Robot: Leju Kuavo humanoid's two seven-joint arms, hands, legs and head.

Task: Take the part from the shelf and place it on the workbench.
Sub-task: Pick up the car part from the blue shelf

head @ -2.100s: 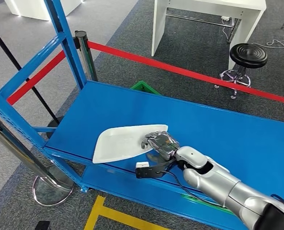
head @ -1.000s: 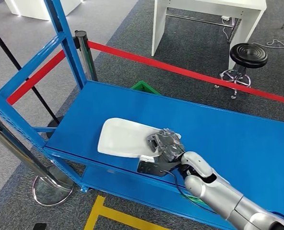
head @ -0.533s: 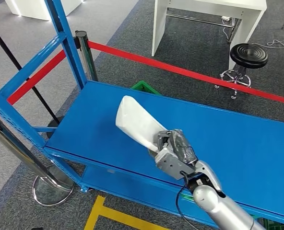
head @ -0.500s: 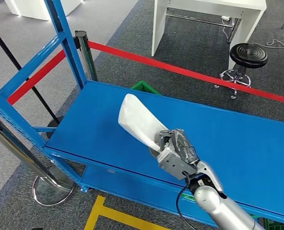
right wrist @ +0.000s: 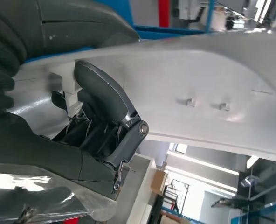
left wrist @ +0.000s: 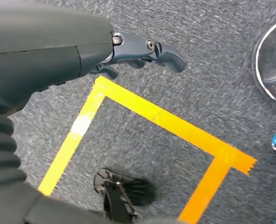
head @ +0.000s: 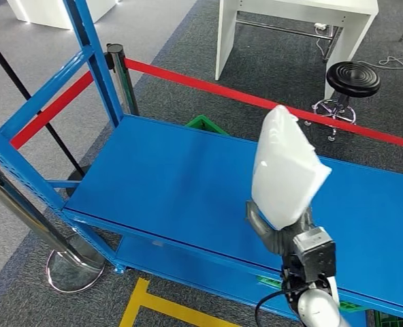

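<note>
white part (head: 286,174), a smooth moulded plastic shell, held upright in the air above the near right portion of the blue shelf (head: 163,177), clear of the shelf surface. its broad end points up; its narrow lower end sits inside the right hand (head: 284,235), which grips it from below, with the silver forearm rising from the lower edge of the head view. in the right wrist view the part (right wrist: 207,88) appears as a long pale panel with small raised tabs on its inner face and a glossy curved edge; the right hand (right wrist: 101,121) wraps its dark fingers (right wrist: 105,93) around one rim of the panel, thumb on the opposite side. the left hand (left wrist: 143,49) hangs over grey carpet marked with yellow floor tape (left wrist: 157,116); its fingers are apart, slightly curled, and hold nothing. surroundings in the head view: blue shelf upright (head: 94,58) at left, red barrier belt (head: 271,103) running behind the shelf, black stool (head: 352,80) and white table (head: 292,20) beyond it, chrome post base (head: 73,269) on the floor at lower left.
</note>
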